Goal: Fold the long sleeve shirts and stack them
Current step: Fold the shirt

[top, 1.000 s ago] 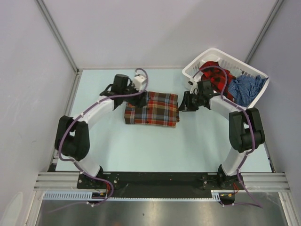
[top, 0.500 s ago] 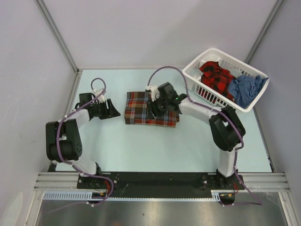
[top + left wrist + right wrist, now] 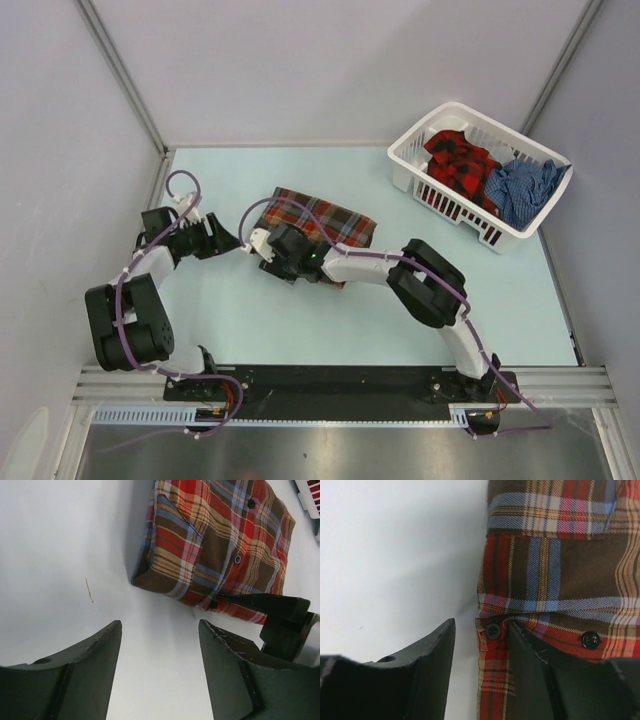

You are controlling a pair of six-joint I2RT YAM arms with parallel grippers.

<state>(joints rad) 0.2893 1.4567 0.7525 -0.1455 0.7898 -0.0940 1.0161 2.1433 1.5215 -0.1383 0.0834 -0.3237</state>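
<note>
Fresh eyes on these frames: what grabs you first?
The folded brown-and-orange plaid shirt lies mid-table, with the right tool open astride its near-left edge. The left tool sits open and empty just left of it. Far right, a white basket holds the red-and-black shirt and the blue checked shirt.

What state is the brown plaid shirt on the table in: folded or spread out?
Folded. The brown plaid shirt lies as a compact rectangle, no sleeves trailing; its corner shows stacked layers.
</note>
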